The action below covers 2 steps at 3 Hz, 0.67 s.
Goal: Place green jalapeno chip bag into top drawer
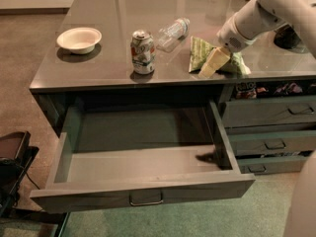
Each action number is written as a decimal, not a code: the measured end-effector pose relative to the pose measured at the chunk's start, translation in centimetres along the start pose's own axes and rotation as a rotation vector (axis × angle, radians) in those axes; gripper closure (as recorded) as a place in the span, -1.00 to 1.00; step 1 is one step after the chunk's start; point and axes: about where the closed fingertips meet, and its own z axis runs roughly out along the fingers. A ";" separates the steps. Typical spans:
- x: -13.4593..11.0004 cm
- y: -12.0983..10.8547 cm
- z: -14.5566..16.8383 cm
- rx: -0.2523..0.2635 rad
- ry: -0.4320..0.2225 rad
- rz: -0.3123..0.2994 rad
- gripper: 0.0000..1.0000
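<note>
The green jalapeno chip bag [198, 51] lies crumpled on the grey counter [89, 70] near its front edge, right of centre. My gripper [210, 67] reaches in from the upper right and rests over the middle of the bag, hiding part of it. The bag's right end shows past the gripper. The top drawer [143, 187] is pulled wide open below the counter, and its inside looks bare. It sits in front of and below the bag.
A soda can [142, 52] stands left of the bag and a clear plastic bottle [173, 32] lies behind it. A white bowl [79, 38] sits at the far left. Narrower grey drawers [269, 113] stack on the right. A black object [12, 157] stands on the floor at left.
</note>
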 end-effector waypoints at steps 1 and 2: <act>-0.3 -1.0 0.5 0.008 -0.001 -0.013 -1.00; -0.3 -1.1 1.5 -0.011 0.030 -0.025 -0.62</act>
